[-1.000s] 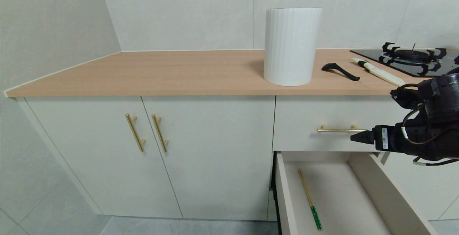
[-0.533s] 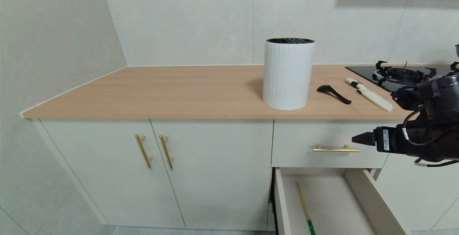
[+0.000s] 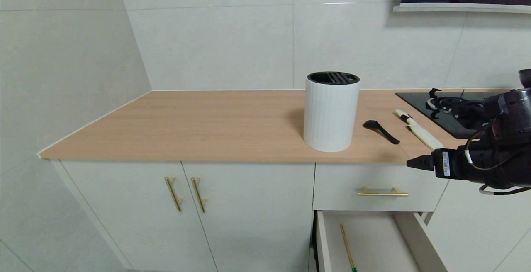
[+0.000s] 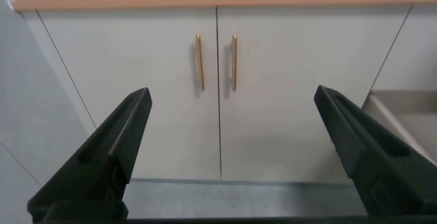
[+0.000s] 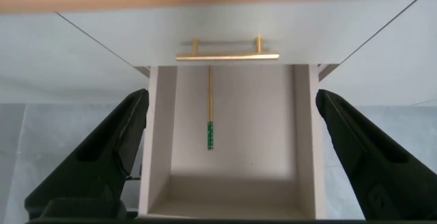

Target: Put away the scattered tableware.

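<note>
right of the white block [image 3: 331, 112], just beside it on the counter [image 3: 207, 127], lies the black spoon [image 3: 381, 131]. the sheathed knife [image 3: 418, 129] lies beyond the spoon, between the block and the hob [image 3: 450, 116]. neither touches the block.

open drawer [image 3: 419, 243] sits below and right of the block, with chopsticks [image 3: 347, 251] already in it.

right gripper [image 3: 416, 163] hangs off the counter's front edge, right of and lower than the block, above the drawer. jaws spread wide, nothing held. left gripper [image 4: 232, 93] faces the cabinet doors [image 4: 287, 94] below and left of the block, also wide apart and empty.

handling, my read: spoon looks like stiff light plastic. pinch mid-handle, where the curve likely lifts it off the counter. knife is slim, stiff and light, and the smooth sheath is probably slippery. take it at the handle end, the end farther back from the block's front, not on the sheath.

views: head view gives the counter items and their spacing from the block, but cuts the chopsticks at the frame edge. right wrist view gives their full length, the green tip and the drawer handle [image 5: 227, 55]. it also gives the jaw spread, which the head view catches side-on.
</note>
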{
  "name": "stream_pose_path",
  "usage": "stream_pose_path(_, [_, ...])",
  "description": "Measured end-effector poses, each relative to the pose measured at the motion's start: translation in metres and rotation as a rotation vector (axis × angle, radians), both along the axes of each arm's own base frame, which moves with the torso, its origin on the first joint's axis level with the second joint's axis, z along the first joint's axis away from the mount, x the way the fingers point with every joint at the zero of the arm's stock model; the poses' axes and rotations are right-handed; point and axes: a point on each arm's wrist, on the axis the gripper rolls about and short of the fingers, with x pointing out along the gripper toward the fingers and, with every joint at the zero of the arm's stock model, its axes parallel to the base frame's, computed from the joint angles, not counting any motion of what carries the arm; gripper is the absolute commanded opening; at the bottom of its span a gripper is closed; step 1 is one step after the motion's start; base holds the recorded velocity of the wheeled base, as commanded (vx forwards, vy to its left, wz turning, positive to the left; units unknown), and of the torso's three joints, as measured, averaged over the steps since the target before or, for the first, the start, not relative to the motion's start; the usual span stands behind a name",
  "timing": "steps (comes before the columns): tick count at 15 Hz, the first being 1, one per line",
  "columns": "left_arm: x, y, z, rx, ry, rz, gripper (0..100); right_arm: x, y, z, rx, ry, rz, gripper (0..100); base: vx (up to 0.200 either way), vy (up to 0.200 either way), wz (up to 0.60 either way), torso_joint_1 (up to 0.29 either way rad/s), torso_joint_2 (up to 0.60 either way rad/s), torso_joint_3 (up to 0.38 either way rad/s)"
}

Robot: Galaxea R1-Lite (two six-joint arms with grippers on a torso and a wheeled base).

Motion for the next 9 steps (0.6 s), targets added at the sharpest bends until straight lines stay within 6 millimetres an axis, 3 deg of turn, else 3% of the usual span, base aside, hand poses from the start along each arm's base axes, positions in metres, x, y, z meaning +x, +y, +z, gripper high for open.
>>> stream_pose_path(4, [0.0,0.0,0.0,0.0,0.0,0.0,100,0.0,0.0,0.001,0.001,-0.006,-0.001,100,0.0,0.0,0.0,0.194,-0.42,-0.238])
stream_pose_path(9, [0.0,0.0,0.0,0.0,0.0,0.0,100,0.015,-0.001,0.002,-0.036,-0.07,-0.004,100,0.0,0.0,0.0,0.026,-0.06,-0.032])
